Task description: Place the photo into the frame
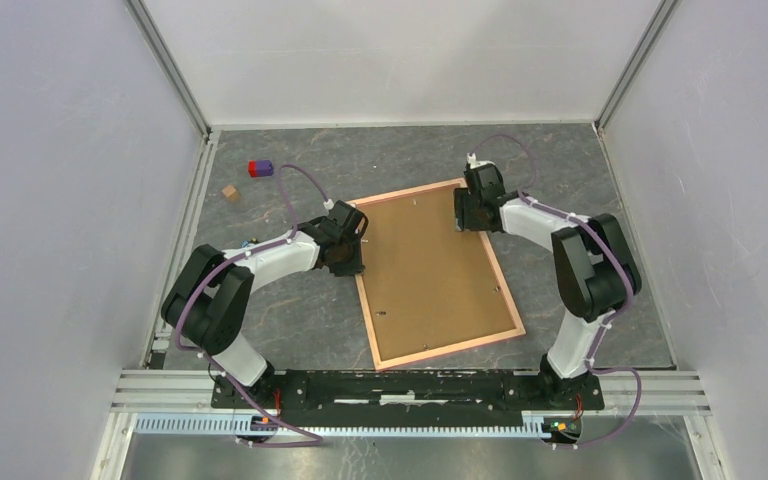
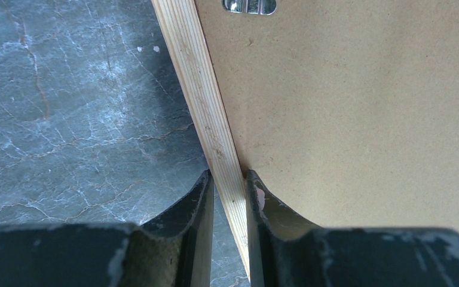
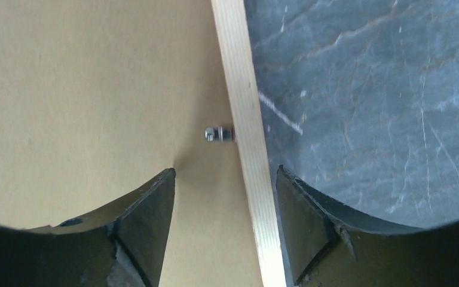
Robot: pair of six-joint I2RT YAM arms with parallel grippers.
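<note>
The frame [image 1: 450, 348] lies flat on the dark marble table, back side up, with a brown backing board [image 1: 430, 265] filling it. The photo is hidden. My left gripper [image 1: 356, 246] is at the frame's left rail. In the left wrist view my left gripper [image 2: 228, 179] is shut on that pale wooden rail [image 2: 206, 101], one finger on each side. My right gripper [image 1: 465, 212] hangs over the far right corner. In the right wrist view my right gripper [image 3: 225, 173] stands open astride the right rail [image 3: 239, 78], one finger over the board [image 3: 95, 89], one over the table.
A small metal turn clip [image 3: 218, 133] sits by the right rail, and a metal hanger [image 2: 250, 6] is set in the board. A red and purple block [image 1: 260, 168] and a small wooden cube [image 1: 230, 192] lie at the far left. White walls enclose the table.
</note>
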